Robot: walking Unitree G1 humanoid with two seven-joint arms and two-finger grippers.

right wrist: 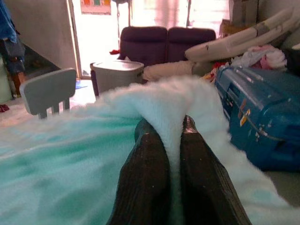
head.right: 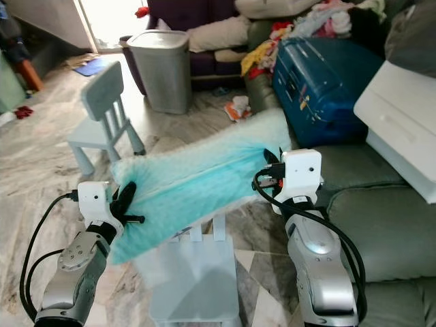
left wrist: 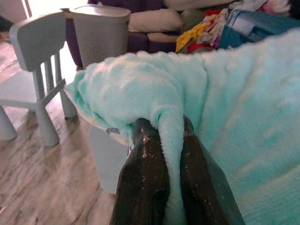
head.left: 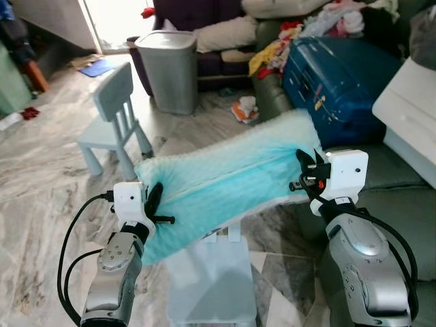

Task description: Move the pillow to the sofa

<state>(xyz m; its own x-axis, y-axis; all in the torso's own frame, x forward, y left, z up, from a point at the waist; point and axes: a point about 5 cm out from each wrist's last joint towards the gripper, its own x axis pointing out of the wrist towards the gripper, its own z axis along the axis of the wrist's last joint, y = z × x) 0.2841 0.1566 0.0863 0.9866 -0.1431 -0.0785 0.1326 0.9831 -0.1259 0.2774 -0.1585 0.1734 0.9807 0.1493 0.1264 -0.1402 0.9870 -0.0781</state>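
Pillow (head.left: 225,180), fluffy and pale turquoise, hangs stretched in the air between our two arms above a small light chair (head.left: 211,283). Our left gripper (left wrist: 161,136) pinches a fold at one end, and our right gripper (right wrist: 164,129) is clamped on the other edge. Beside it sit a grey sofa (head.left: 402,204), a blue suitcase (head.left: 340,78) and a grey bin (head.left: 169,68).

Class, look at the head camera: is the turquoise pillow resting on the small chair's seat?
No: the pillow hangs in the air, pinched by the left gripper and right gripper.
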